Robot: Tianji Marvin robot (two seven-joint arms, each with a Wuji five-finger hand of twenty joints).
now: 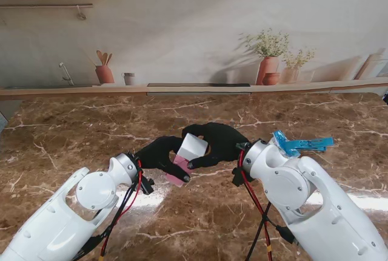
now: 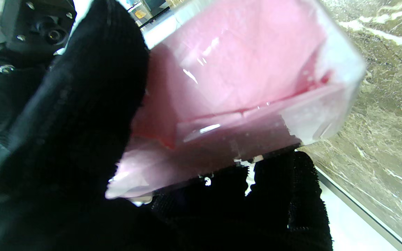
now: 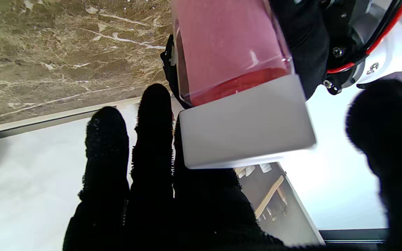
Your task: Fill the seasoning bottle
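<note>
Clear seasoning bottle (image 1: 183,159) — pink contents, white cap (image 1: 193,146) — tilted, held above the table

stand: high, looking down on tabletop (image 1: 73,127) | wrists: very close, along fingers (image 3: 154,115) | shared — the pink bottle (image 1: 182,162) — in all three

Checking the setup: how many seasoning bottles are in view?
1: the seasoning bottle, held above the table between the left robot hand and right robot hand.

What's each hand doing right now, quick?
Left hand: shut on the seasoning bottle.
Right hand: fingers around the bottle's white cap.
</note>
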